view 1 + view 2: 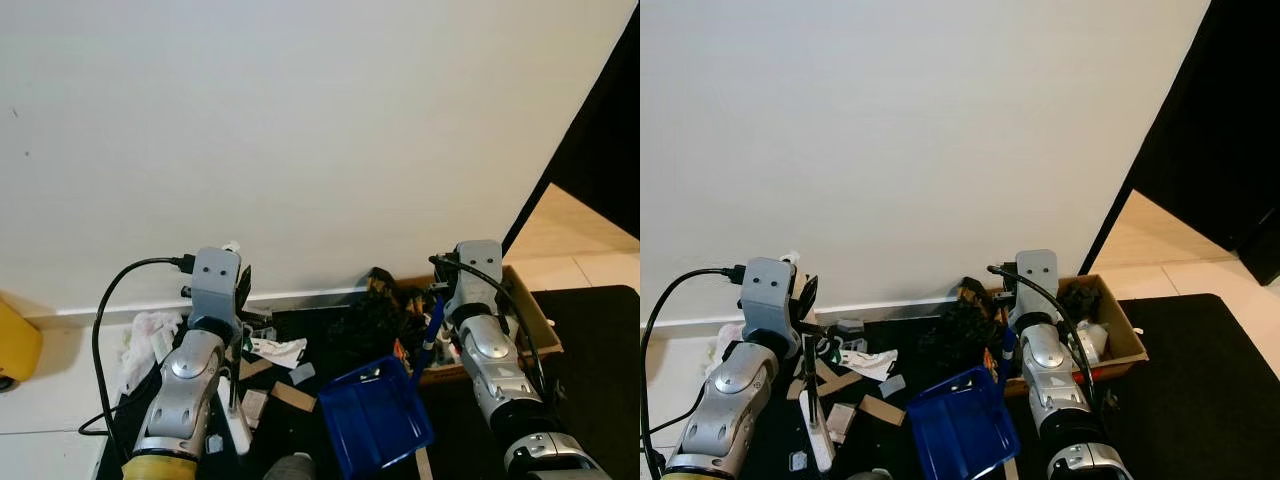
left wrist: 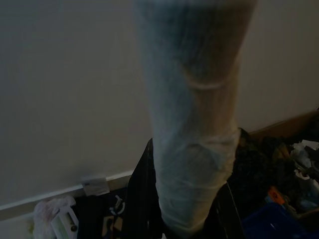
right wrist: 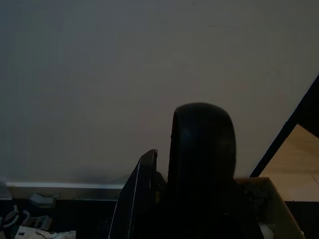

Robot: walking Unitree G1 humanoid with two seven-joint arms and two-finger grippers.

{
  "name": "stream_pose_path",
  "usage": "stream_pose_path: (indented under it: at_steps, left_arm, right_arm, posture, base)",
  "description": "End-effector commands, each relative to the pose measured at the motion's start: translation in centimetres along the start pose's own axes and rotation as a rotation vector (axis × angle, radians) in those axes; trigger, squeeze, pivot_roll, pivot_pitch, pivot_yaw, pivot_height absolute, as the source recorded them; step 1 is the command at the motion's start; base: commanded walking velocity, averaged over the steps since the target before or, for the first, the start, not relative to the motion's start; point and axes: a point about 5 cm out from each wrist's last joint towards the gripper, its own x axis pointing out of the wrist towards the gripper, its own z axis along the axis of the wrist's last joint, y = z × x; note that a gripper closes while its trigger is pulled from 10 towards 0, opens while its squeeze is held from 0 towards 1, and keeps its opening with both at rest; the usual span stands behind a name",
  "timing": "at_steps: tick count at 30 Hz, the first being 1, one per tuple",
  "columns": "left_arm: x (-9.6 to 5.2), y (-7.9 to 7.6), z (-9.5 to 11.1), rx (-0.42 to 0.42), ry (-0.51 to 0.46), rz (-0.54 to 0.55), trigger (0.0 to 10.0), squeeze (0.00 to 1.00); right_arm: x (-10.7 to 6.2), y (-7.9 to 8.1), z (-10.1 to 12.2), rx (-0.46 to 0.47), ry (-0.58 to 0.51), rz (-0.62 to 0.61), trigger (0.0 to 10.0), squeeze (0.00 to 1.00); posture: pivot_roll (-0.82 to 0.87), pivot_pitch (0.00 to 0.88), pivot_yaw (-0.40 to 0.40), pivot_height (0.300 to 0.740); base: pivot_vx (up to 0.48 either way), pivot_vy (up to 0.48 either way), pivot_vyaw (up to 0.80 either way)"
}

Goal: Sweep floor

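My left gripper (image 1: 240, 290) is raised near the white wall (image 1: 300, 130), its fingers clamped on a pale broom handle (image 2: 192, 114) that runs down in front of the wrist camera. My right gripper (image 1: 437, 300) is closed around the black grip atop the blue stem of the dustpan (image 1: 378, 415), whose tray sits on the black mat (image 1: 330, 330) between my arms. Litter on the mat: cardboard scraps (image 1: 293, 396), crumpled white paper (image 1: 277, 349) and a dark clump (image 1: 365, 315) against the baseboard (image 1: 300, 298). A cardboard box (image 1: 1110, 330) of rubbish stands just right of my right arm. Beyond it, bare tan floor (image 1: 570, 235) runs alongside a black panel (image 1: 600, 150). A yellow object (image 1: 18, 345) sits at the far left.
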Motion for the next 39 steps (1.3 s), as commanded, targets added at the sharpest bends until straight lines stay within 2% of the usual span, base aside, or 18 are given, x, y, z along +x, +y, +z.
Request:
stream_pose_path:
  at_steps: [1,8,17,22,25,31,35,39]
  left_arm:
    - [-0.2,0.6,-0.1,0.015,0.004,0.024,10.0,0.00]
    - [-0.1,0.6,0.0,0.008,-0.003,0.022,10.0,0.00]
    - [-0.2,0.4,0.1,0.025,-0.015,0.012,10.0,0.00]
    - [-0.2,0.3,0.2,0.029,-0.024,-0.002,10.0,0.00]
    - [-0.1,0.2,0.3,0.030,-0.027,-0.009,10.0,0.00]
    - [-0.1,0.2,0.0,0.038,-0.024,-0.025,10.0,0.00]
    - [0.1,1.1,-0.1,0.057,-0.046,-0.062,10.0,0.00]
    - [0.2,1.5,-0.4,0.062,-0.037,-0.114,10.0,0.00]
  right_arm:
    - [0.0,-0.1,0.4,-0.002,-0.028,-0.009,10.0,0.00]
    - [0.0,0.0,0.4,0.002,-0.024,-0.009,10.0,0.00]
    - [0.0,0.0,0.4,-0.001,-0.024,-0.010,10.0,0.00]
    - [-0.1,-0.3,0.6,-0.056,-0.039,-0.040,10.0,0.00]
    - [-0.1,-1.1,0.4,-0.108,-0.021,-0.094,10.0,0.00]
    - [-0.3,-1.4,0.3,-0.097,-0.014,-0.115,10.0,0.00]
    - [-0.9,-1.5,-0.4,-0.012,0.004,-0.156,10.0,0.00]
    - [-1.5,-1.6,-1.1,-0.011,0.017,-0.191,10.0,0.00]
  posture:
    - [0.25,0.047,0.025,0.740]
    - [0.25,0.047,0.025,0.740]
    - [0.25,0.047,0.025,0.740]
    - [0.25,0.051,0.024,0.740]
    - [0.25,0.051,0.025,0.740]
    - [0.24,0.056,0.026,0.740]
    - [0.24,0.069,0.027,0.740]
    - [0.24,0.087,0.030,0.740]
  base:
    - [0.000,0.000,0.00]
    - [0.000,0.399,0.00]
    - [0.000,0.000,0.00]
    - [0.000,0.000,0.00]
    - [0.000,0.000,0.00]
    - [0.000,0.000,0.00]
    - [0.000,0.000,0.00]
    - [0.000,0.000,0.00]
